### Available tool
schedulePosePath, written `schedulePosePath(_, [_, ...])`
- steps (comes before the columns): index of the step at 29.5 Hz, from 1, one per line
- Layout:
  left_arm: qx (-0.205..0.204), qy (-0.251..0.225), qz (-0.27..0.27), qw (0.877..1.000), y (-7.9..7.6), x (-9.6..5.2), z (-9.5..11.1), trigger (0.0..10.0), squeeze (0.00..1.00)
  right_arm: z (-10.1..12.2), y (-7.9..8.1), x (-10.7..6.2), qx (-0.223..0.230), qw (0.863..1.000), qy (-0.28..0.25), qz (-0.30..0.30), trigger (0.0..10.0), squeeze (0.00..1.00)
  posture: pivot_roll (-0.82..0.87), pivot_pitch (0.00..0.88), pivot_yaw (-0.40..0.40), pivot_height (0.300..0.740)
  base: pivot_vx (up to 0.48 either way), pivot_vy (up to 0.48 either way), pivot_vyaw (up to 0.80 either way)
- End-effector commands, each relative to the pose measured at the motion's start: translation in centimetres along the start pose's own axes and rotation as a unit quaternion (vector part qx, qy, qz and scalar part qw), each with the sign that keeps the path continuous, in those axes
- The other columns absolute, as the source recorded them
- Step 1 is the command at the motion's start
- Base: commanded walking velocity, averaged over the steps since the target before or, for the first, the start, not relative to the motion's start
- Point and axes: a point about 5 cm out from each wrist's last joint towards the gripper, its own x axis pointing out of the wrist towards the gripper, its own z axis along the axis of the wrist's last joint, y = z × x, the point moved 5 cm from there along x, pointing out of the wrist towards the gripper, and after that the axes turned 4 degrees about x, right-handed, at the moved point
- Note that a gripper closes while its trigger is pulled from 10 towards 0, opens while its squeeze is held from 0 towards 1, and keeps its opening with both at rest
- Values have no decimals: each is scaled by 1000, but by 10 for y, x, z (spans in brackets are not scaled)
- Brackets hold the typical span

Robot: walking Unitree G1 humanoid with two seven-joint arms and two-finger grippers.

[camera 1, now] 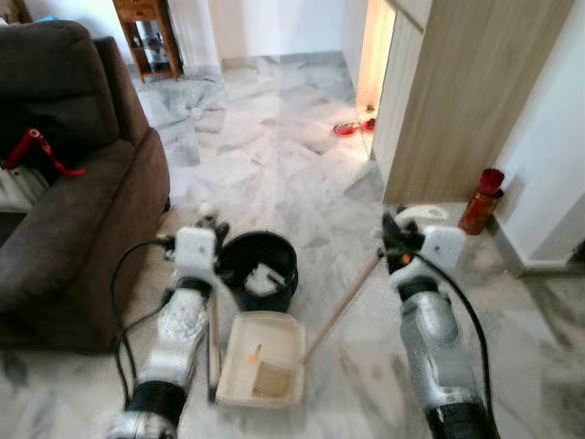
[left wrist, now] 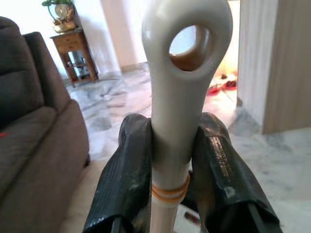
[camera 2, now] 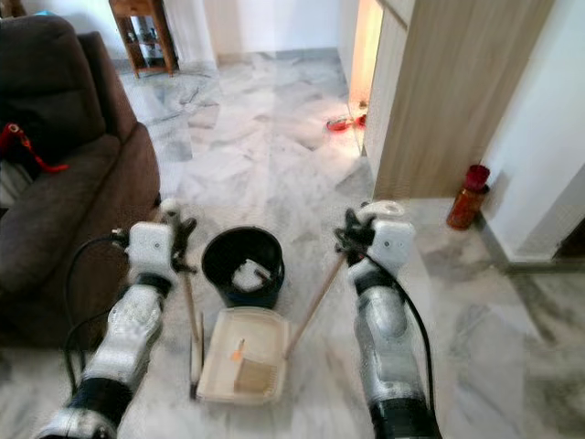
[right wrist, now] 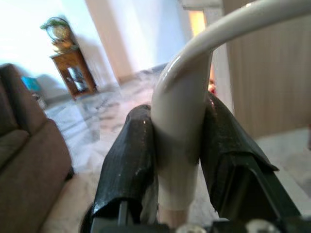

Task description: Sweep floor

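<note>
Your left gripper (left wrist: 170, 165) is clamped on the white looped top of one handle (left wrist: 182, 73), and your right gripper (right wrist: 177, 160) is closed around the curved white top of the other handle (right wrist: 194, 92). Both thin wooden poles run down from the grippers to the marble floor (camera 1: 274, 165) just in front of you. There a cream dustpan (camera 1: 260, 358) lies flat between your two arms, with a small orange scrap and some brownish debris inside it. The right pole (camera 1: 343, 309) slants in to the dustpan's right edge; the left pole (camera 1: 214, 340) comes down at its left side. The left pole carries the broom head.

Just beyond the dustpan stands a black bin (camera 1: 259, 267) with pale rubbish already in it. A dark sofa (camera 1: 73, 201) sits to your left, a wooden cabinet (camera 1: 457, 91) to your right with a red bottle (camera 1: 481, 201) at its foot.

The step in hand looks like collection: debris is gathered in the pan and the bin is close. Your next move likely calls for lifting the pan level, carrying it over the bin rim, then tipping it without spilling.
</note>
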Motion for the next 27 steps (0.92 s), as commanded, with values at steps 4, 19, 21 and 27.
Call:
schedulePosePath(4, [2, -27, 14, 1000, 12, 3, 12, 10000, 0, 27, 9, 7, 5, 998, -55, 22, 10000, 0, -71, 0, 40, 740, 0, 0, 0])
schedulePosePath(19, [1, -29, 9, 1000, 9, 4, 13, 10000, 0, 66, 3, 8, 8, 992, -111, 50, 10000, 0, -77, 0, 45, 740, 0, 0, 0])
schedulePosePath(21, [1, -29, 9, 1000, 9, 5, 13, 10000, 0, 74, 7, 9, 9, 991, -123, 57, 10000, 0, -77, 0, 45, 740, 0, 0, 0])
schedulePosePath(27, [1, -29, 9, 1000, 10, 5, 14, 10000, 0, 115, 24, 11, 37, 980, -178, 83, 10000, 0, -76, 0, 48, 740, 0, 0, 0])
